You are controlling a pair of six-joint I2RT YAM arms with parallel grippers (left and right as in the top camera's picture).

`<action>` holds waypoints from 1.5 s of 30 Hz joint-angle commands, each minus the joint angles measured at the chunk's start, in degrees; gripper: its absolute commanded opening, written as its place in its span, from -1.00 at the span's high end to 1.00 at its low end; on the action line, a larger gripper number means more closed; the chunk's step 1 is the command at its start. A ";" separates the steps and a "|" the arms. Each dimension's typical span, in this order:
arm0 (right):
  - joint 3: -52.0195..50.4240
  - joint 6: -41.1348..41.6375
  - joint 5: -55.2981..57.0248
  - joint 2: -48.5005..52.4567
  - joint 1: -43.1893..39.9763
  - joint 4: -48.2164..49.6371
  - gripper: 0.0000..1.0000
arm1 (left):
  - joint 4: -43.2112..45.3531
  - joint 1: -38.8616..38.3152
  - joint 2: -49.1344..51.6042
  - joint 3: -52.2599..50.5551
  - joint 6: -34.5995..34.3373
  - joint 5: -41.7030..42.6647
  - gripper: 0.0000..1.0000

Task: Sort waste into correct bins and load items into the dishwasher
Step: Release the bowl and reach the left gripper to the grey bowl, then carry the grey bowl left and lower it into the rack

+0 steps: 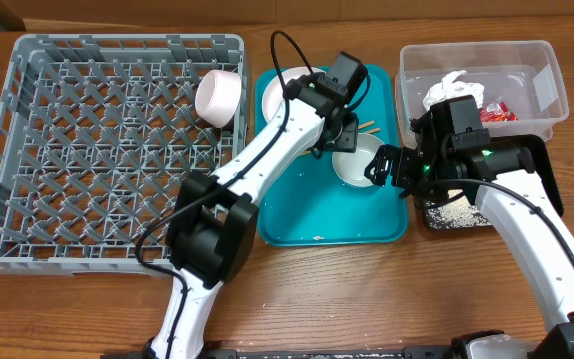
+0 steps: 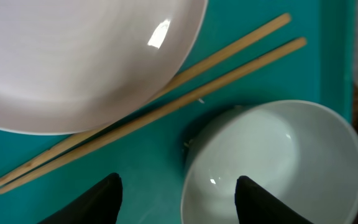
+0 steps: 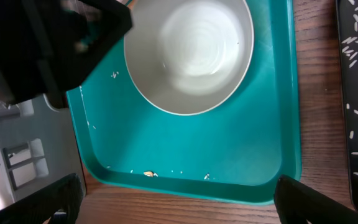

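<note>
Low in the left wrist view, the left gripper (image 2: 179,202) hangs with fingers spread and empty over a round white ceramic bowl (image 2: 278,162) on the teal plastic tray (image 2: 148,162). Beyond it, 2 thin wooden chopsticks (image 2: 166,102) run under the rim of a large round white plate (image 2: 79,56). The right gripper (image 3: 188,199) is also splayed and empty. At the overhead view's upper right, a crumpled white paper napkin (image 1: 453,88) sits in the clear rectangular plastic tub (image 1: 546,60).

A large round white plate (image 2: 86,56) filled the upper left, resting on a teal plastic tray (image 2: 135,165). Two thin wooden chopsticks (image 2: 229,59) lay side by side on a diagonal, their upper edge tucked under the plate's rim. A round white bowl (image 2: 284,162) stood upright just beside them. The left gripper (image 2: 179,199) hovered spread wide, one black finger (image 2: 101,199) over the tray, the other over the bowl.
</note>
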 commanded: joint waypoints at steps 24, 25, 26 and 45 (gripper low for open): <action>1.42 -0.20 0.33 -0.98 0.26 0.31 -1.00 | -5.03 1.42 -9.44 1.40 4.70 -1.07 0.92; 1.42 -0.20 0.33 -0.98 0.26 0.31 -1.00 | -6.08 1.97 -11.32 1.38 5.33 -1.88 0.92; 1.42 -0.20 0.33 -0.98 0.24 0.31 -1.00 | -7.15 2.58 -13.03 1.40 6.10 -2.49 0.92; 1.42 -0.20 0.33 -0.98 0.26 0.31 -1.00 | -41.18 13.07 -28.44 -4.48 -17.44 -56.30 0.92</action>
